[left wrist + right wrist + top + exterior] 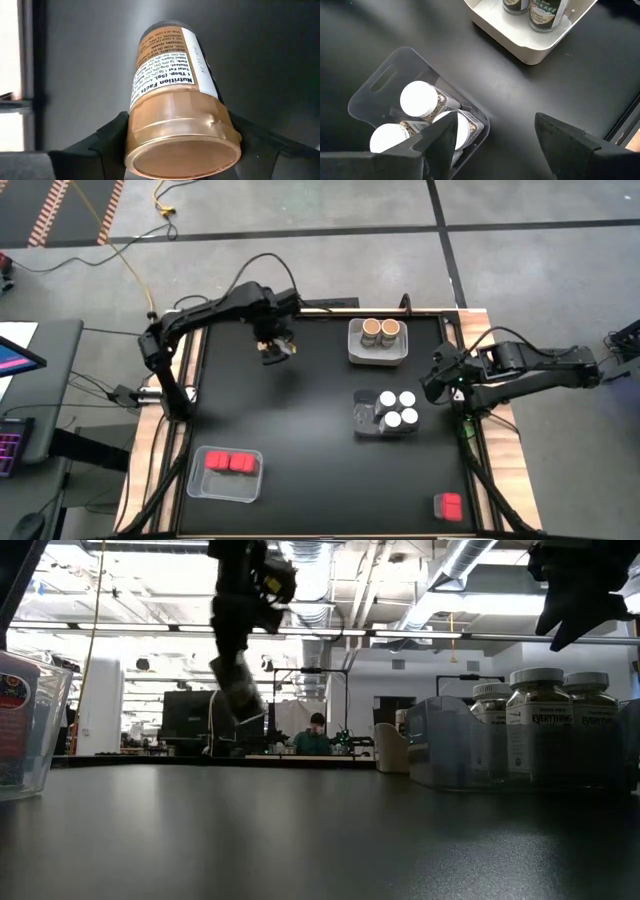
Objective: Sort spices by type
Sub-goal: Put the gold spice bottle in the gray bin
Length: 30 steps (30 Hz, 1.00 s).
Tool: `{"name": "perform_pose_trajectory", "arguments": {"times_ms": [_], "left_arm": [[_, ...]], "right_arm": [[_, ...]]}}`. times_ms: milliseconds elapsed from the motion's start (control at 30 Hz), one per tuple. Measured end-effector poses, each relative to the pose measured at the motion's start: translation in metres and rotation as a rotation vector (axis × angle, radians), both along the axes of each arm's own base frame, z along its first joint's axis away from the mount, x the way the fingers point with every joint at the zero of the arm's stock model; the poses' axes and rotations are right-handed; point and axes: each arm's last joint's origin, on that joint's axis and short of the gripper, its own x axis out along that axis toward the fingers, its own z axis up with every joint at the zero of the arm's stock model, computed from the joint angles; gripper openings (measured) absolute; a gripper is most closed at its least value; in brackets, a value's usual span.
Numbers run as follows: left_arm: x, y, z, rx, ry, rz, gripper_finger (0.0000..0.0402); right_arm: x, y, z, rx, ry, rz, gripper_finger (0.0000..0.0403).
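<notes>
The left gripper (275, 348) clamps a brown cork-topped jar (175, 95) lengthwise above the surface; its white tray (378, 356) lies well rightward; the right gripper (437, 378) hangs open, empty.

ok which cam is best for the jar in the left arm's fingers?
Left wrist view: the brown-lidded jar fills the frame, label readable, dark fingers either side of its lid. High view shows it small at the left gripper, above the table. Low view shows it blurred. Right wrist view misses it.
</notes>
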Motion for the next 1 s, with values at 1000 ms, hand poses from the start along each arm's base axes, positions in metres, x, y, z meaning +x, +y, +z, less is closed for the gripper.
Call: {"name": "perform_pose_trajectory", "arguments": {"times_ms": [1000], "left_arm": [[0.127,-0.039,-0.059,-0.275,0.081,0.192,0.0281]], "right_arm": [[0.0,0.001,0.0,-0.005,0.021,0.071,0.0292]]}}
